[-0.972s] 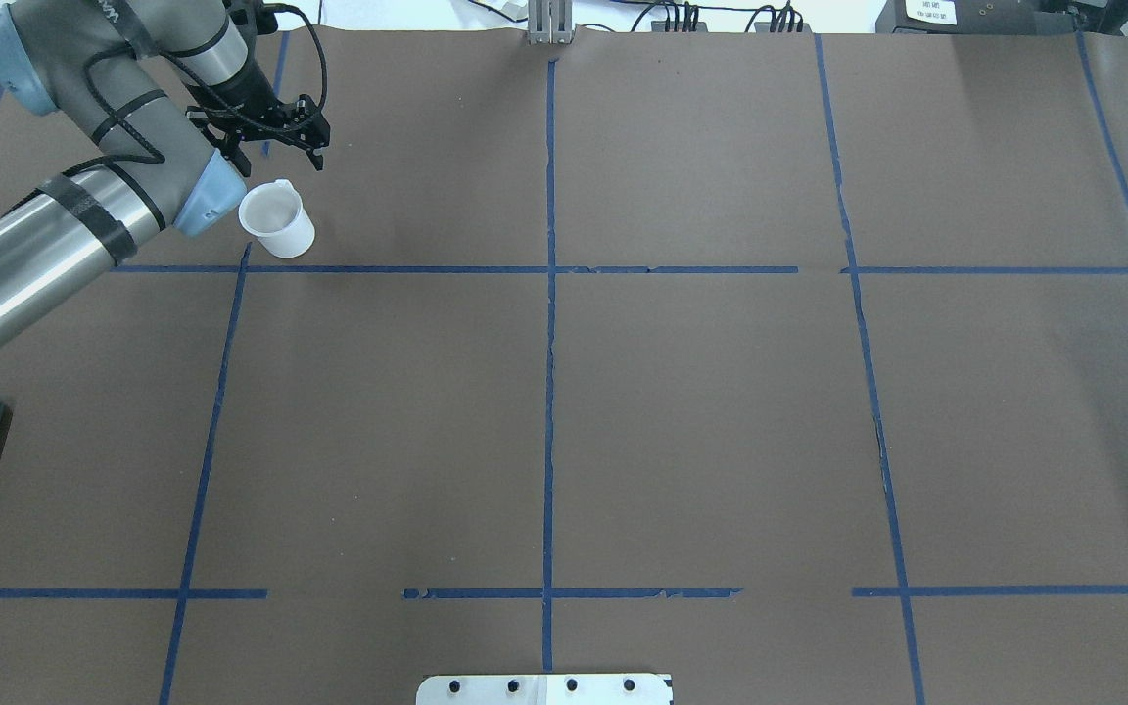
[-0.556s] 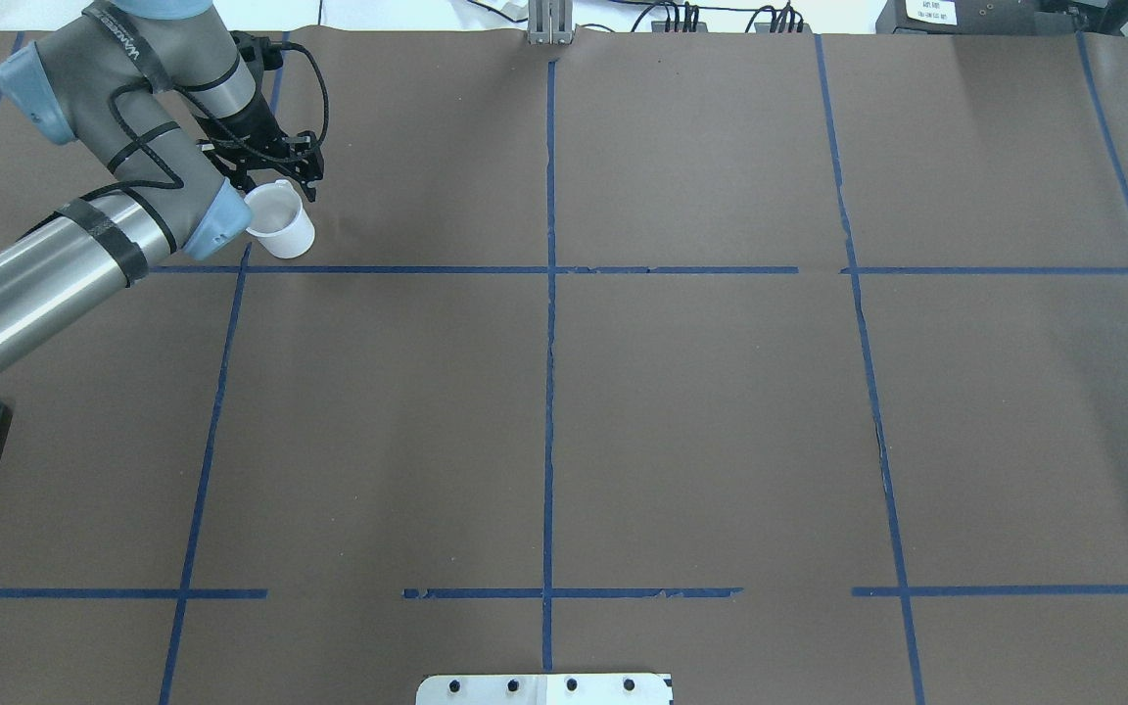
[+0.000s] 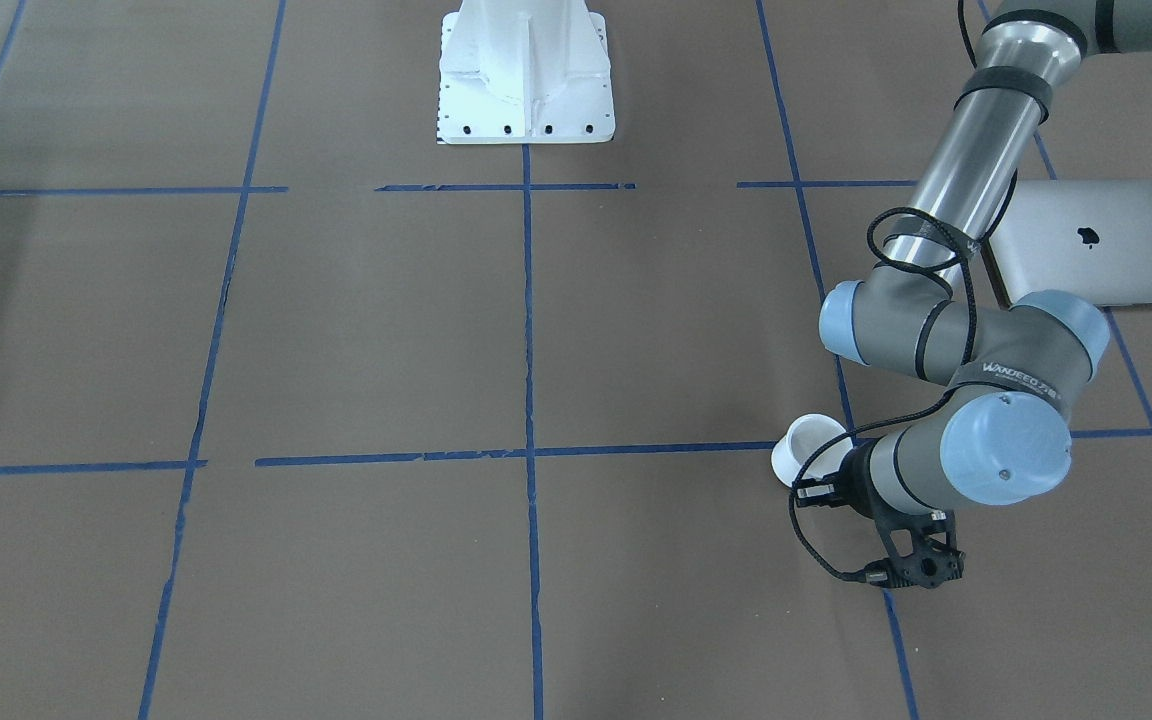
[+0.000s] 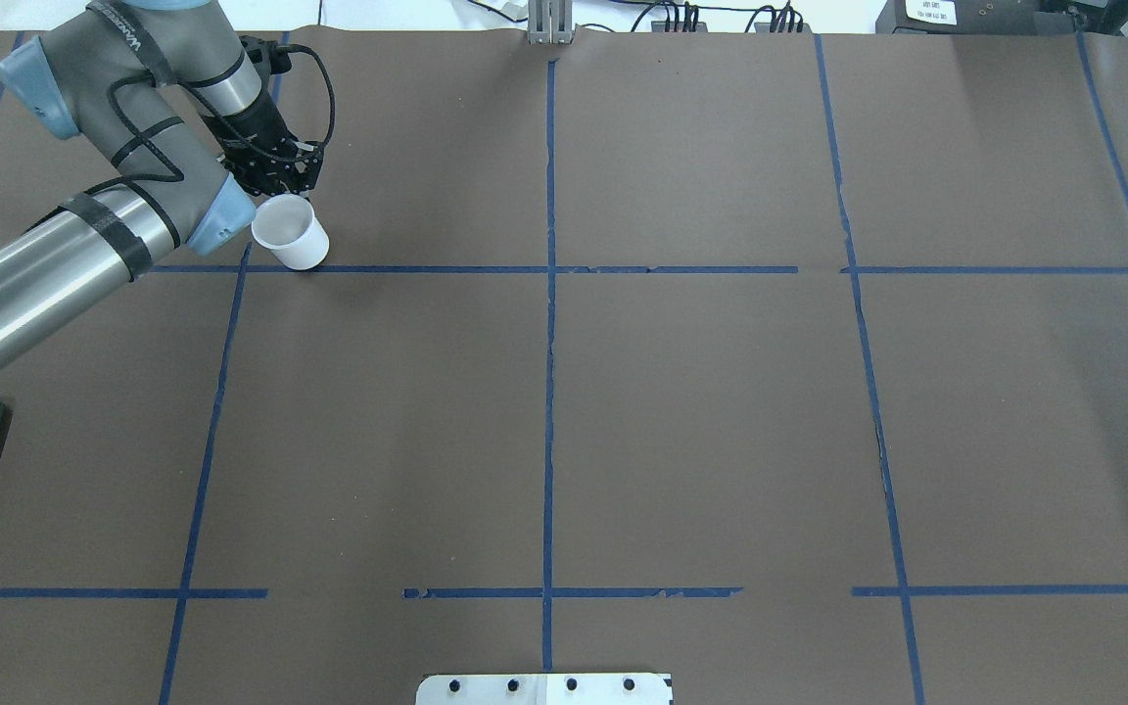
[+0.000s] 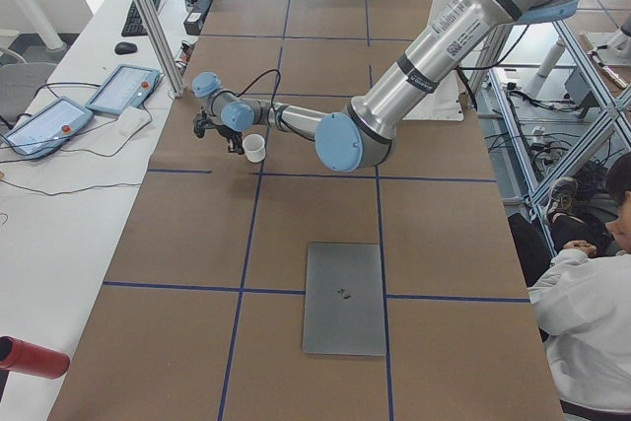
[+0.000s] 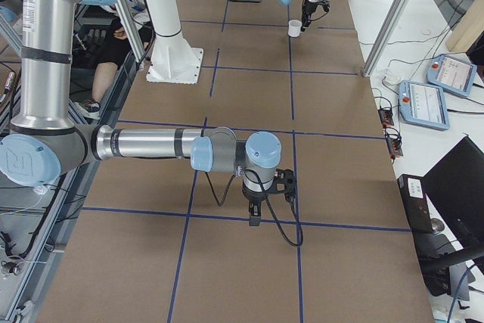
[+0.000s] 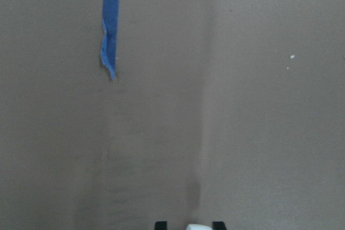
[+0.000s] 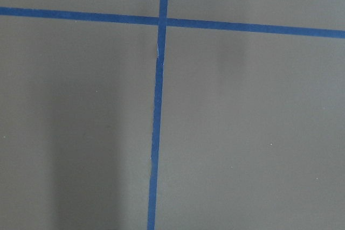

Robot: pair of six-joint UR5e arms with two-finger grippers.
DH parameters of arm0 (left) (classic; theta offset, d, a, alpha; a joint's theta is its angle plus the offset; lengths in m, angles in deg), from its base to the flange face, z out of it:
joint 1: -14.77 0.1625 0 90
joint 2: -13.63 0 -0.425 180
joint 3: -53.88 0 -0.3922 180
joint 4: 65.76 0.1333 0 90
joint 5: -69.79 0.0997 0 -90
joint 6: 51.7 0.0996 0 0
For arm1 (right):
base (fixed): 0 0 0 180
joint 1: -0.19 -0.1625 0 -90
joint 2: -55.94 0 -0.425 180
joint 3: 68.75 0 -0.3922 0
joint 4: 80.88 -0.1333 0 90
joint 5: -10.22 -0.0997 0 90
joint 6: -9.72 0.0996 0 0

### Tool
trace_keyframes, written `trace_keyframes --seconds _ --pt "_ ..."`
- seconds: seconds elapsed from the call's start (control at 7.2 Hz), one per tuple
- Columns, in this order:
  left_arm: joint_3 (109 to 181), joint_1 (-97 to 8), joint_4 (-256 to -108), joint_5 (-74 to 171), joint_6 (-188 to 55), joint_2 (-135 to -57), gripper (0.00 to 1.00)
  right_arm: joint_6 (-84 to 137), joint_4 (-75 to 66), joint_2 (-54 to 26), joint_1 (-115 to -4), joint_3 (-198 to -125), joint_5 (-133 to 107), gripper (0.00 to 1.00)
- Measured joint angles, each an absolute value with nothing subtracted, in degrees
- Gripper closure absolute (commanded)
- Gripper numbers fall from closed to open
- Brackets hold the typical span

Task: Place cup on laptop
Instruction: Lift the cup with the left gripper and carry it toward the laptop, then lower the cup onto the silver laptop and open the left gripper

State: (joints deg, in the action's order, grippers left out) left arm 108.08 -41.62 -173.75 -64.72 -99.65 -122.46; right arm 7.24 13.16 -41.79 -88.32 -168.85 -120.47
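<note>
The small white cup (image 4: 292,233) stands on the brown table at the far left, tipped a little; it also shows in the front view (image 3: 808,440). My left gripper (image 4: 280,179) is at its far rim on the handle side. In the left wrist view its two black fingertips (image 7: 160,225) flank a white bit of the cup (image 7: 198,227). The closed silver laptop (image 3: 1086,240) lies flat near the robot's left side, apart from the cup, and shows in the left view (image 5: 345,298). My right gripper (image 6: 261,202) hangs low over bare table; I cannot tell its state.
The white robot base plate (image 3: 526,75) sits at the table's near middle. Blue tape lines (image 4: 549,294) grid the brown cover. Teach pendants (image 5: 123,89) and a metal post (image 5: 148,17) stand at the far edge. A seated person (image 5: 592,313) is beside the table.
My left gripper came down from beyond the cup onto its handle side and narrowed. The cup shifted slightly toward the robot and the table's middle.
</note>
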Motion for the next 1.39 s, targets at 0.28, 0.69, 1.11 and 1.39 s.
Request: trace_keyframes --seconds 0.28,0.69,1.11,1.39 --pt "111.43 -44.55 -170.58 -65.42 -98.36 -121.59 1.00 7.22 13.16 -41.79 -88.32 -168.85 -120.47 0.00" --pt "134.76 -50.87 -153.42 -65.36 -83.55 -107.99 1.00 7.21 13.16 -41.79 -88.32 -168.85 -120.47 0.00" --pt "152.36 -56.63 -145.27 -65.09 -65.81 -87.93 1.00 7.22 13.16 -41.79 -88.32 -168.86 -120.39 0.00" --pt "153.83 -57.19 -153.57 -65.25 -62.82 -74.48 1.00 7.25 13.16 -41.79 -88.31 -168.85 -120.44 0.00"
